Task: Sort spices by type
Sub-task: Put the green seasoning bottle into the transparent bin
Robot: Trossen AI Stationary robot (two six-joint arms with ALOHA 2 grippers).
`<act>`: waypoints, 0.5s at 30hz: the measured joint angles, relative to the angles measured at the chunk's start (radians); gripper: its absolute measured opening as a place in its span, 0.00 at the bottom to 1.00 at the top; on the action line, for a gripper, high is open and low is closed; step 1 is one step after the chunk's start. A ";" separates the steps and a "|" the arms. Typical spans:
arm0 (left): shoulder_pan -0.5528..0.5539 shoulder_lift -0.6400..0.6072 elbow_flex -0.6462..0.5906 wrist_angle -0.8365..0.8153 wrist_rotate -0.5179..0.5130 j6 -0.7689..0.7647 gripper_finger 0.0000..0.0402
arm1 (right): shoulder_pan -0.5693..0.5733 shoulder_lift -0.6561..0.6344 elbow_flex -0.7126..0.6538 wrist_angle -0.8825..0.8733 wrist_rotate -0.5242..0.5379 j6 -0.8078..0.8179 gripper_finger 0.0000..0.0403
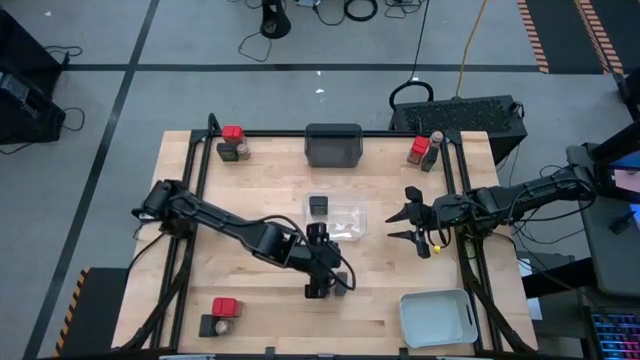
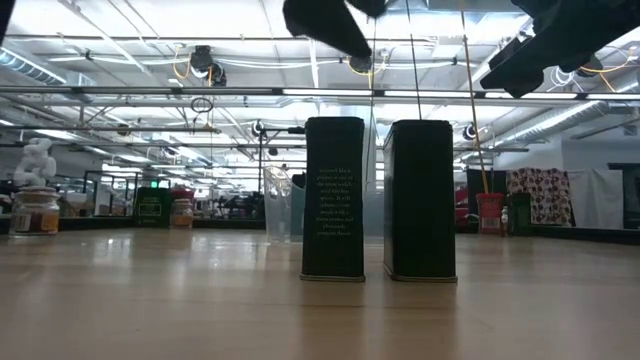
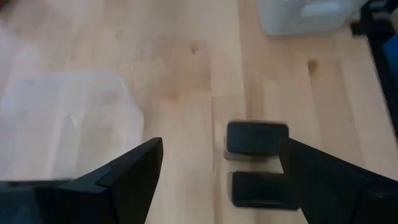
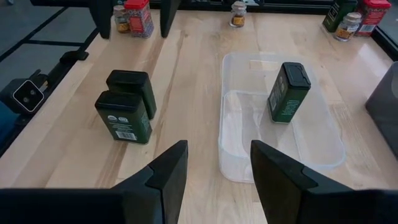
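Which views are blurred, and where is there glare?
Left wrist view: the two black tins and the clear tray look soft. Low view: bright ceiling lights leave the tins as dark silhouettes. Right wrist view: sharp; the tin labels are readable.

No wording can be made out anywhere. The left black tin (image 2: pixel 333 197) in the low view carries a block of pale small print on its face, too fine to read. In the right wrist view the nearer black tin (image 4: pixel 124 117) bears a white label and round seal, likewise unreadable.
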 joint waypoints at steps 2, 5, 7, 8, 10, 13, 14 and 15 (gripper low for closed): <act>-0.003 0.012 -0.001 0.008 0.031 -0.013 0.81 | 0.000 0.000 0.000 0.000 0.000 0.000 0.39; -0.007 0.030 0.000 0.018 0.062 -0.025 0.81 | 0.000 0.000 0.000 0.000 0.000 0.000 0.39; -0.008 0.049 0.000 0.027 0.078 -0.026 0.81 | 0.000 0.000 0.000 0.000 0.000 0.000 0.39; -0.011 0.057 0.000 0.026 0.080 -0.027 0.81 | 0.000 0.001 0.000 0.000 0.000 0.000 0.39; -0.015 0.072 0.000 0.022 0.083 -0.027 0.81 | 0.000 0.000 0.000 0.000 0.000 0.000 0.39; -0.020 0.093 0.000 0.022 0.084 -0.028 0.81 | 0.000 0.000 0.000 -0.001 0.000 0.000 0.39; -0.020 0.100 0.000 0.021 0.084 -0.032 0.81 | 0.000 0.000 0.000 -0.001 0.000 0.000 0.39; -0.021 0.106 0.000 0.021 0.085 -0.042 0.81 | 0.000 0.000 0.000 -0.001 0.000 0.000 0.39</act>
